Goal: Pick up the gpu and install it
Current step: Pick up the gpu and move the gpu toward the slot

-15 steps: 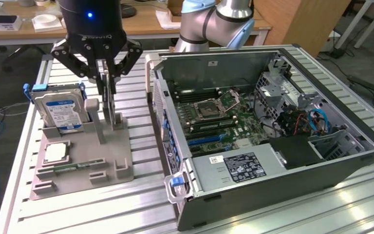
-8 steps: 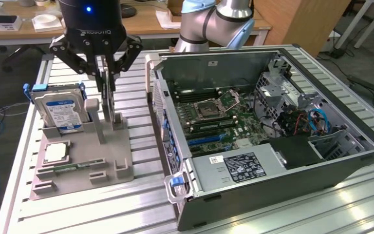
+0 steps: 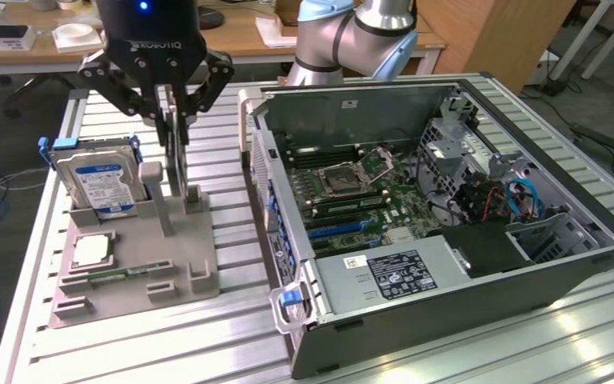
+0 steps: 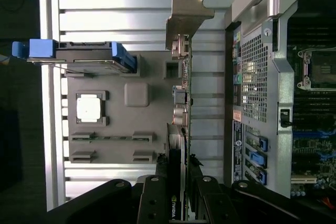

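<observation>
**Item: gpu, gripped on edge above the parts holder**

Location, by the exterior view, left to right:
- Hard drive [image 3: 99, 182]: upright at the holder's left end. Not wanted.
- Processor chip [image 3: 92, 250]: flat in its recess. Not wanted.
- Parts holder [image 3: 185, 276]: grey, lying on the slatted table [image 3: 233, 336].
- gpu [image 3: 180, 172]: thin dark card held on edge above the holder's right-hand side, just beside the case.
- Claw [image 3: 175, 138]: directly above the card, narrowed onto its upper edge. In the wrist view the fingers [image 4: 160, 182] sit one on each face of the gpu [image 4: 181, 103], away from the metal bracket [image 4: 186, 17].
- Computer case [image 3: 499, 292]: open, with the motherboard exposed.

Status: card grasped, and it appears to be lifted out of the slot. Not installed.

Handling notes (judgement): a thin card held near one end may pivot, so the grip should be square to the faces and firm. Any further lift should run straight up, not sideways, because the holder's posts and the case wall stand close.
</observation>
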Tool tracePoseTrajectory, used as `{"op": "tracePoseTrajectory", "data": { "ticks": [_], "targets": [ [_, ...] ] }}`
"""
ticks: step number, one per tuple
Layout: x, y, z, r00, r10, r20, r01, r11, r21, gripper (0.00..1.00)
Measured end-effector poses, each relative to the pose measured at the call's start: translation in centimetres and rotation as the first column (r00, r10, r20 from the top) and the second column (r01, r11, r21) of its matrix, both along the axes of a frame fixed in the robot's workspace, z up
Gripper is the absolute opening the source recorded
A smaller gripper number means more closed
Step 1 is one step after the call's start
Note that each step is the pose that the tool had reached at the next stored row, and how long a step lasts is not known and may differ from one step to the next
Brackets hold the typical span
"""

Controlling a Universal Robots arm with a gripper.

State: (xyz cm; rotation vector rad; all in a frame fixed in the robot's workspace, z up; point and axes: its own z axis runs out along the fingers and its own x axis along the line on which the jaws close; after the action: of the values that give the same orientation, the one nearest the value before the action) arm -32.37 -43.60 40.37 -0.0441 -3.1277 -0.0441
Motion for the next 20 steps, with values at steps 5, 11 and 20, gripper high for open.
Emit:
{"op": "tracePoseTrajectory", "data": {
  "ticks": [5,11,20],
  "targets": [
    [0.0,0.0,0.18,1.0,0.0,0.0001,0.0,1.0,0.0002,0.26],
    [-0.01,0.0,0.24,1.0,0.0,-0.0001,0.0,1.0,0.0002,0.26],
    [-0.01,0.0,0.78,1.0,0.0,0.0002,0.0,1.0,0.0043,0.26]
  ]
}}
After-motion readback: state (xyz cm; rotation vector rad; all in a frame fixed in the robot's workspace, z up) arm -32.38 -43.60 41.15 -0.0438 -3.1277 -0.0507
